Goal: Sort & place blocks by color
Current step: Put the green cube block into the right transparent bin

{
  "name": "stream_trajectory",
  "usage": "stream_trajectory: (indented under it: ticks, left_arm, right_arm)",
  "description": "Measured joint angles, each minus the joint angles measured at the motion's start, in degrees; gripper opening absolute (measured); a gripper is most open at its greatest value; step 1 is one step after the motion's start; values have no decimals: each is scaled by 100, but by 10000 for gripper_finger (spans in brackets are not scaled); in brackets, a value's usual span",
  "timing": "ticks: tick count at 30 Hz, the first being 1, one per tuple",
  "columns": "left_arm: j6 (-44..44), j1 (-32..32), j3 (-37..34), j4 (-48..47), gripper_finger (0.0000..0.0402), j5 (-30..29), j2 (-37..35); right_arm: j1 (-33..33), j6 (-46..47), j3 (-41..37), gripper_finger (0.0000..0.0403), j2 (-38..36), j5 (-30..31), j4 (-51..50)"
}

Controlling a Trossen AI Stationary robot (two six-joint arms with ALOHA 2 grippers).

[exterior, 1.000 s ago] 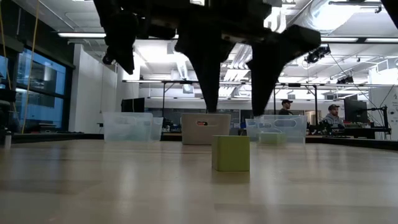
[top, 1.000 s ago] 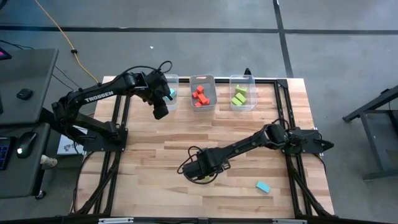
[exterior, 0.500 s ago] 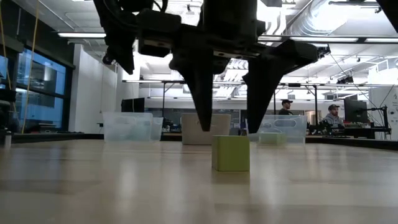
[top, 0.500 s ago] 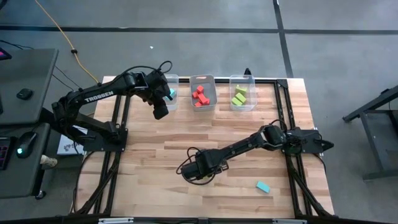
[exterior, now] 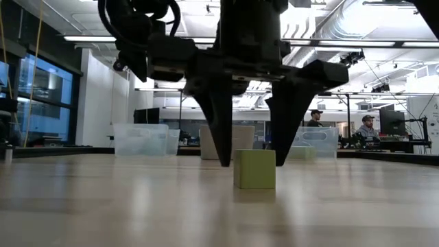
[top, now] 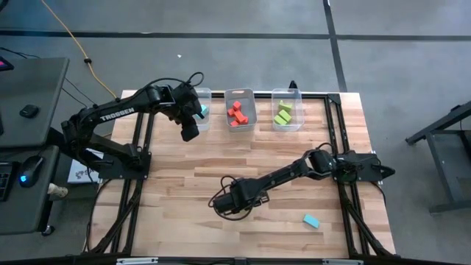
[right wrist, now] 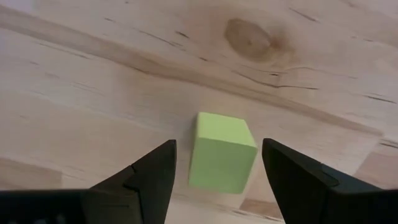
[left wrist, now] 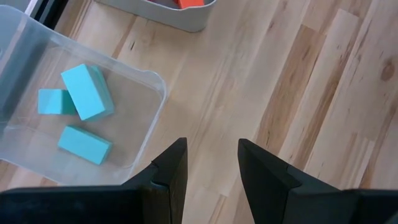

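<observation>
Right wrist view is showing the right gripper (right wrist: 214,171) hanging with jaws open astride a lime green cube (right wrist: 222,151) sitting on the worktop (right wrist: 93,81), seemingly light, stiff and smooth, best pinched across flat opposite faces.

Your far edge: three plastic rectangular bins (top: 240,109) in a row.
Your near right: light blue block (top: 311,220) on the wooden table (top: 176,184).
</observation>
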Motion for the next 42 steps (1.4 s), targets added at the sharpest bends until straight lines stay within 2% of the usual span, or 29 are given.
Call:
stream_trajectory:
  ticks: [4, 11, 12, 21, 30, 42]
  left_arm:
    - [71, 0, 0, 0, 117, 1, 2]
    - [106, 0, 0, 2, 117, 0, 2]
    - [111, 0, 0, 2, 117, 0, 2]
    - [171, -1, 0, 2, 117, 0, 2]
    - [206, -1, 0, 7, 117, 0, 4]
    - [96, 0, 0, 7, 117, -18, 7]
  right_arm:
    - [-9, -11, 0, 207, 13, -51, -5]
    - [-58, -93, 0, 107, 2, -113, -33]
    - [-66, -145, 0, 103, 0, -117, -37]
    - [-233, -714, -2, 103, -119, -95, -124]
    - [-726, -1769, 0, 103, -729, 649, -539]
    - [-1843, -3862, 0, 103, -1470, 1513, -952]
